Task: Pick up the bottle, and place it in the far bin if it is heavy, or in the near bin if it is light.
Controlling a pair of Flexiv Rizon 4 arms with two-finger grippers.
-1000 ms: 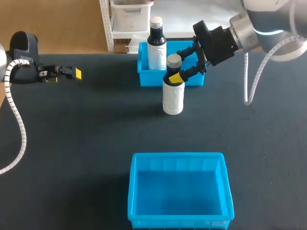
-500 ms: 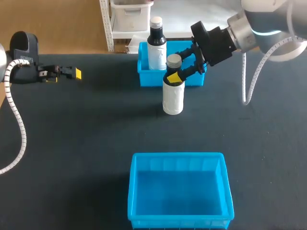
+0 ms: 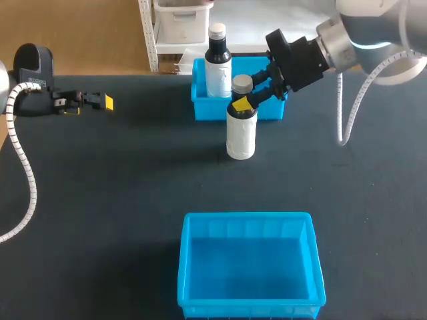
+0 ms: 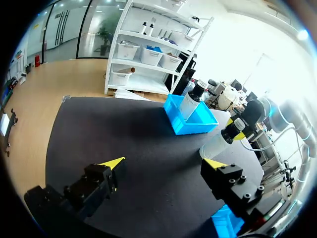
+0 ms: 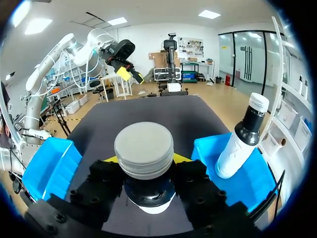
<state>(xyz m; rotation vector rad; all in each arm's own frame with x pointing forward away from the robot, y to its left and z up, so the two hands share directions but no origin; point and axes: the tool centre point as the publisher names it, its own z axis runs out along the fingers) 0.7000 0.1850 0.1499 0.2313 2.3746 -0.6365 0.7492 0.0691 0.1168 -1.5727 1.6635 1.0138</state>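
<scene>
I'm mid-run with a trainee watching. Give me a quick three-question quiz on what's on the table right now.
1. True or false: the far bin is empty.
2. Where does the right gripper grip the white bottle? A) at the neck, under the grey cap; B) around the base; C) across the middle of the body.
3. Fill in: the left gripper has its fingers ___ (open or shut).
Key: 1 false, a dark bottle stands in it. 2 A. 3 open.
</scene>
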